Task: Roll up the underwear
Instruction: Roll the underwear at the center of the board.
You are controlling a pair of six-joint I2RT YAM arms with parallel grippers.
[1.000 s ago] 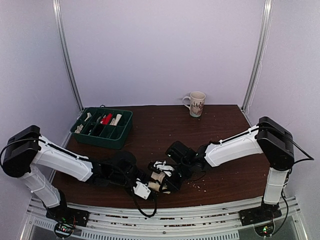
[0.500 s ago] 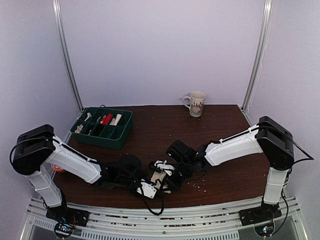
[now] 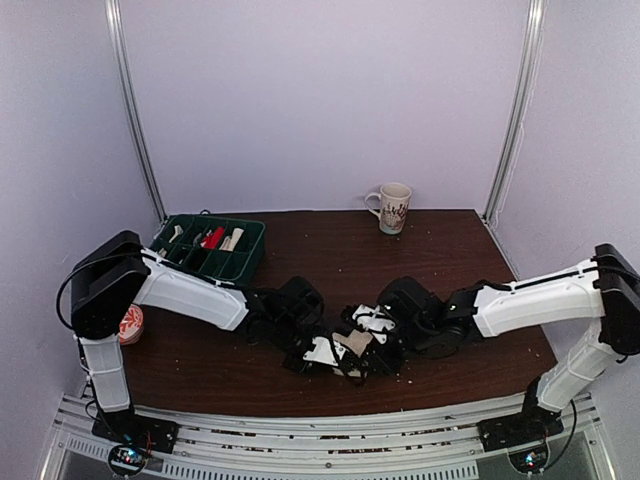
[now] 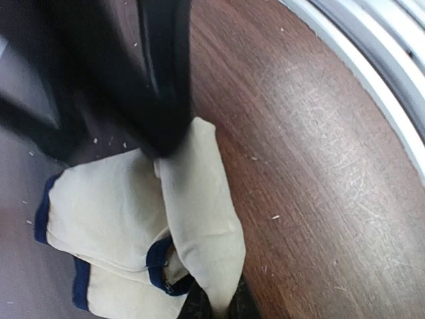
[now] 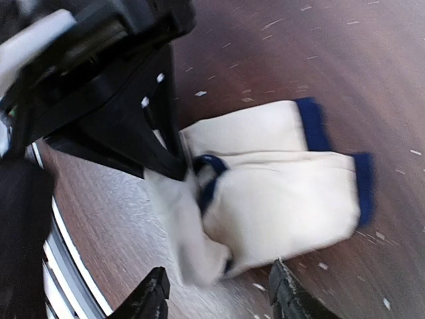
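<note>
At about six o'clock on the table [image 3: 330,240], close to the near edge: the underwear [image 3: 350,343], cream with navy trim, folded into a flat stack of layers, not yet rolled. Pinched by the left gripper [image 3: 328,352], clamped tight on one loose fold, drawn out toward the nine o'clock side of the pile in the right wrist view. Nothing in the right gripper [image 5: 219,296]: fingers [image 5: 287,302] spread well apart, poised at the six o'clock edge of the cloth, just beside it, with no hold taken. Likely to handle as thin, light, limp knit: no stiffness to keep a shape, prone to slump, bunch or unfold once let go, and apt to slide on the smooth wood if merely dragged. Best taken at the doubled navy hem or a thick folded edge, through all layers together, with the opposite side pinned down for a tight roll rather than a skid.
</note>
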